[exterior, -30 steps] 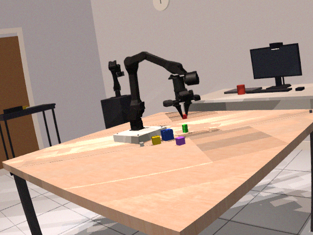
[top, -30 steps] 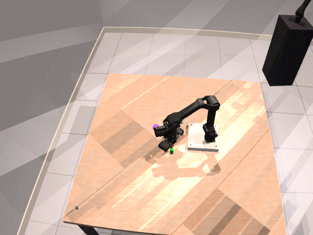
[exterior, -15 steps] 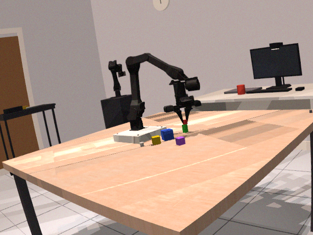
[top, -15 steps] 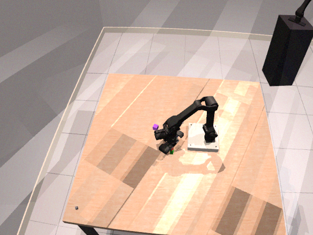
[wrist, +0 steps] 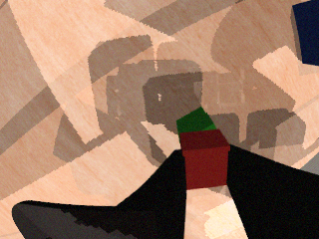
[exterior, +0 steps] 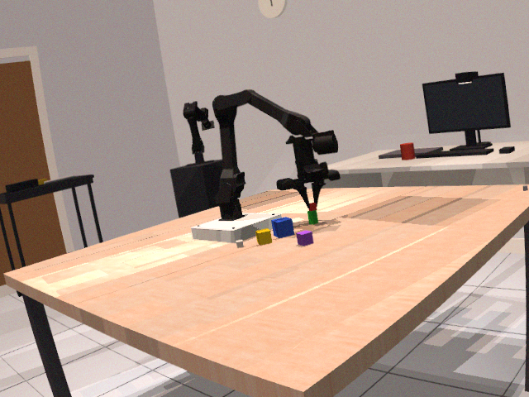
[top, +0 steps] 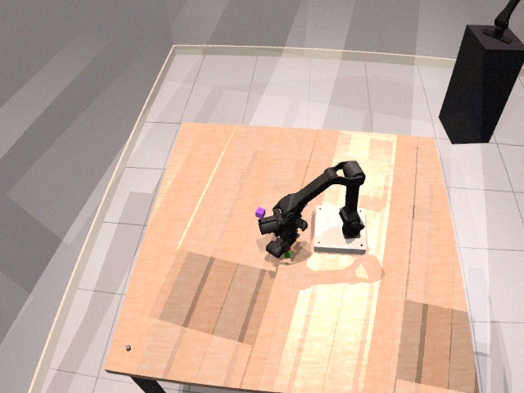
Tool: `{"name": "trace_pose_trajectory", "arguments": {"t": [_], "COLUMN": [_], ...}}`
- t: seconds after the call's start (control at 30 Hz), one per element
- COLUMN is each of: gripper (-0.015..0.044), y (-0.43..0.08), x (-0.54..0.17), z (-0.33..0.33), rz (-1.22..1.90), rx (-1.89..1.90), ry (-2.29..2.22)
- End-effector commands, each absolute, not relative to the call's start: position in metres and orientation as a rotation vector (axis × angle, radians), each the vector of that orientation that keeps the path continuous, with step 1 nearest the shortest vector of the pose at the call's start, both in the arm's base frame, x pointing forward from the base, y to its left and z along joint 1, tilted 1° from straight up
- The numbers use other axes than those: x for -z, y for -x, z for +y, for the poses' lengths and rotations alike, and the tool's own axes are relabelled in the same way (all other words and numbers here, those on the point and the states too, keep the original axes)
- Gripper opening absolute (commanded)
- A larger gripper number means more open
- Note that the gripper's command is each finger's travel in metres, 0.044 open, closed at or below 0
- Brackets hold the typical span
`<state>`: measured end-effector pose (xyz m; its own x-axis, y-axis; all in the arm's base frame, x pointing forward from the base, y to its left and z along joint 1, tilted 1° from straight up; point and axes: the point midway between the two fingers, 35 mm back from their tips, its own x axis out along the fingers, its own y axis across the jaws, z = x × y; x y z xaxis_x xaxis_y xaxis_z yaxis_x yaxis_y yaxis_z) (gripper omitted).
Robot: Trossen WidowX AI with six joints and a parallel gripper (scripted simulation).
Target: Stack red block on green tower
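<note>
The work surface is a wooden table (exterior: 350, 298) with pale plank grain, crossed by lighter and darker patches of light and shadow. It stands on dark legs over a grey tiled floor (top: 295, 84). The room has grey walls, a brown door (exterior: 16, 170) at the far left of the exterior view, a dark side stand (exterior: 46, 184), and a round wall clock (exterior: 271, 6) cut off by the upper frame edge. A second table carries a black monitor (exterior: 466, 102) and a red cylinder (exterior: 407, 150). A black pedestal (top: 480, 84) stands on the floor beyond the table.

The arm is bolted to a white base plate (exterior: 232, 228) and reaches forward and down. The gripper (exterior: 312, 203) points straight down, and its fingers are clamped on the red block (wrist: 205, 158).

The red block is held directly above the green tower (exterior: 312, 217). In the exterior view its underside appears to meet the tower's top; whether the two actually touch cannot be confirmed. In the wrist view only a green sliver (wrist: 194, 121) of the tower shows behind the block's top edge. The block is a cube with no long axis; its faces sit roughly square to the fingers. The tower stands upright, long axis vertical.

Near the base plate lie a blue block (exterior: 282, 227), a yellow block (exterior: 263, 236), a purple block (exterior: 304, 237) and a small grey piece (exterior: 240, 244), all apart from the tower.

No legible writing, brand or label appears in any view.
</note>
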<state>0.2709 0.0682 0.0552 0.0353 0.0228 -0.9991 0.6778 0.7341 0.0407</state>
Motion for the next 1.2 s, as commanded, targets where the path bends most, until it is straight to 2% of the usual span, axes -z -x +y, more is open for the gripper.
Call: {"name": "trace_pose_trajectory", "arguments": {"t": [0.0,0.63,1.17], "gripper": [0.0000,0.0000,0.0420], "y": [-0.2695,-0.2695,-0.2699], "x": [-0.0530,-0.0569,-0.0538], "z": [0.0674,0.0672,0.0680], "rz": [1.468,1.468,1.469], "rx": [0.562,0.562,0.556], "ry": [-0.607,-0.607,-0.607]}}
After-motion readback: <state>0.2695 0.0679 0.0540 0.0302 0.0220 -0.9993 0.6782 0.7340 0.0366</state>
